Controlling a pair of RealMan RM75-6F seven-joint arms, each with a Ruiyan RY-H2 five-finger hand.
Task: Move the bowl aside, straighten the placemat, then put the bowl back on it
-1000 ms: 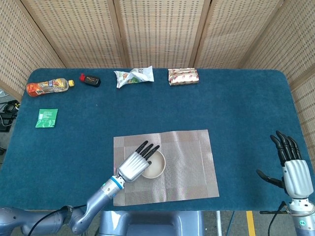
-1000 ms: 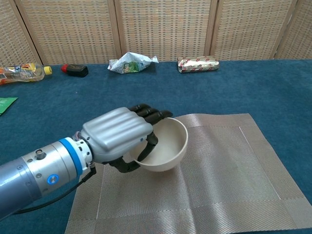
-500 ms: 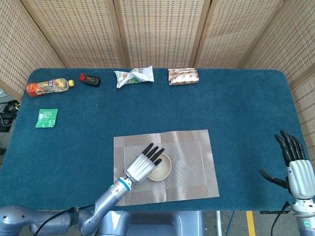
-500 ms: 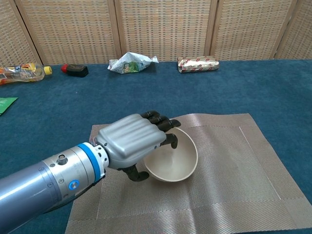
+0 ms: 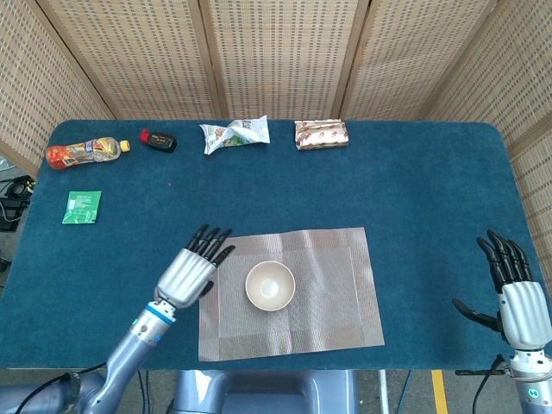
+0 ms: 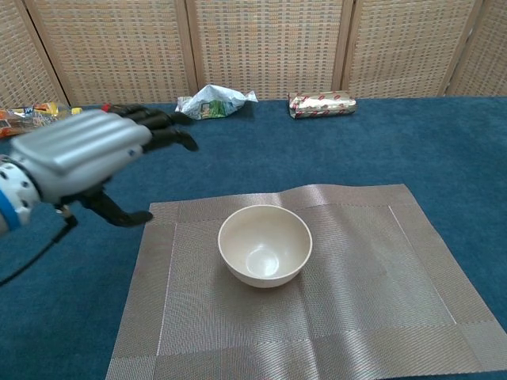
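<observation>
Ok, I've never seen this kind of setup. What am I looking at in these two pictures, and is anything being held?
It is a two-armed robot with humanlike hands at a blue table. One picture looks down from its head, the other forward from its chest. The left hand hovers open beside the placemat, fingers spread, holding nothing. The right hand waits open at the table's edge. A cream bowl sits on the placemat. Along the far side lie a bottle, a small black and red item, two snack packets and a green sachet.
</observation>
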